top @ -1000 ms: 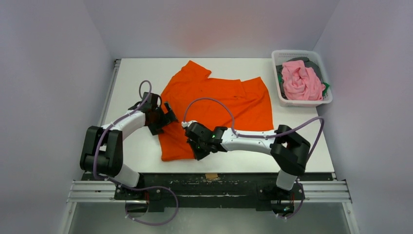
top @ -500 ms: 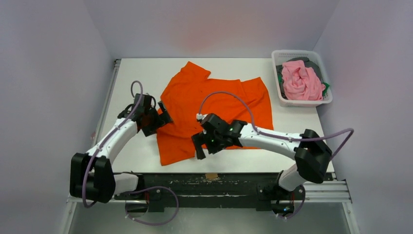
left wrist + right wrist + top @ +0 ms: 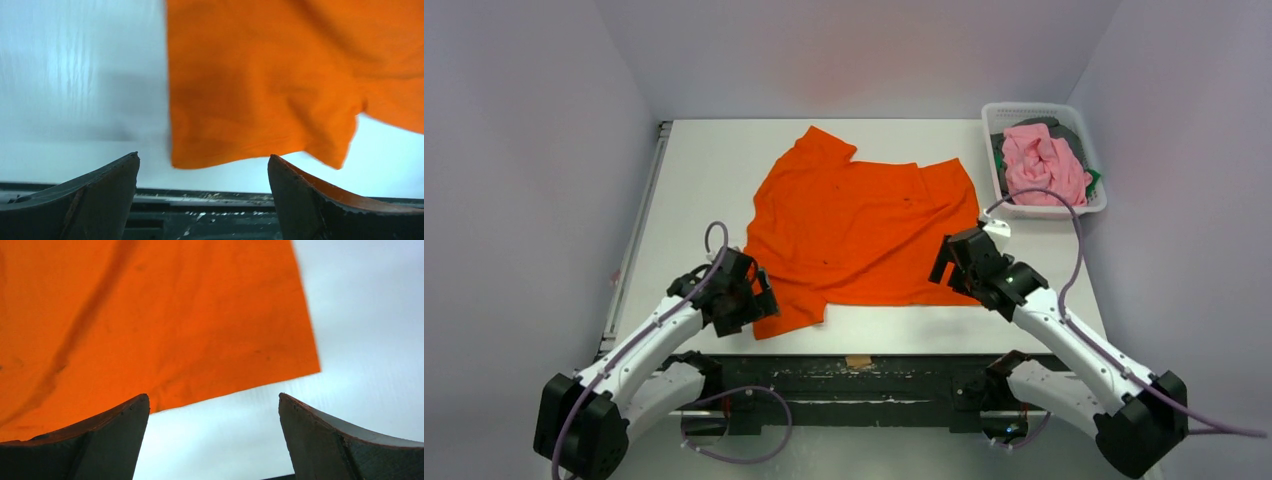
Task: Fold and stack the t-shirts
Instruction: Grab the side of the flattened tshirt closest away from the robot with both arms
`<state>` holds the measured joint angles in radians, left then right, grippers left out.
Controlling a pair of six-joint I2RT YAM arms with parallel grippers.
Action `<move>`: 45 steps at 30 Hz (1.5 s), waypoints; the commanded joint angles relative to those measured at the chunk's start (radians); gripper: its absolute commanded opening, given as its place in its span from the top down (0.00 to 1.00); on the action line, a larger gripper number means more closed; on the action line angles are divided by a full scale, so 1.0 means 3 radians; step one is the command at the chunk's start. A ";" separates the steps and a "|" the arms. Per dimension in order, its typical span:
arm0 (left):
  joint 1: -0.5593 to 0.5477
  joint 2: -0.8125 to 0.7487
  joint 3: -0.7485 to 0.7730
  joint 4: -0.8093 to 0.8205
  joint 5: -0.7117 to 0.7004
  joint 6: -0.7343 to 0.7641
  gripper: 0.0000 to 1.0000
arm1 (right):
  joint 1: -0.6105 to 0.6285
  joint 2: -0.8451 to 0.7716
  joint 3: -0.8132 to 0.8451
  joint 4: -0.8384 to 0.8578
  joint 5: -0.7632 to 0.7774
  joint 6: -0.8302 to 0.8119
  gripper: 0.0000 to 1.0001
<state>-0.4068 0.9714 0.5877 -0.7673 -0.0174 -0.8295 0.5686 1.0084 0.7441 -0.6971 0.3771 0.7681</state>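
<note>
Surface: white table [image 3: 694, 180] inside a pale-walled enclosure, with a dark rail along its near edge.
Left gripper [image 3: 759, 300]: at the near-left of the table, by the shirt's near-left corner. Fingers spread wide, nothing between them.
Left wrist view: the orange corner lies just ahead of the released fingers [image 3: 107, 190]. Its hem is wavy, with bare table to its left.
Right gripper [image 3: 949, 262]: at the shirt's near-right corner. Fingers wide apart, gripping nothing.
Right wrist view: a straight orange hem and square corner lie just ahead, with white table beyond to the right.
Orange t-shirt [image 3: 854, 225]: bright orange, spread out mid-table and mostly flat. Shallow creases, a few tiny dark specks. One sleeve points to the far left; a narrower flap hangs toward the near edge at the left.
Basket [image 3: 1049, 212]: white plastic mesh, at the far-right corner of the table, apart from the orange shirt.
Basket contents: crumpled light pink t-shirt [image 3: 1042, 165] on top. Darker cloth [image 3: 1074, 135] under and behind it, with a green bit showing at the right rim.
</note>
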 commanded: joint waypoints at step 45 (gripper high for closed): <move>-0.0738 -0.0297 -0.0405 -0.0276 0.0092 -0.0723 1.00 | -0.1191 0.0112 -0.0950 0.0678 -0.0108 0.0459 0.53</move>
<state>-0.6151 0.8959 0.4534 -0.8074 0.0063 -1.0260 0.2157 1.0313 0.4801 -0.5484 0.3664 0.8711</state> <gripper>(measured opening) 0.022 0.516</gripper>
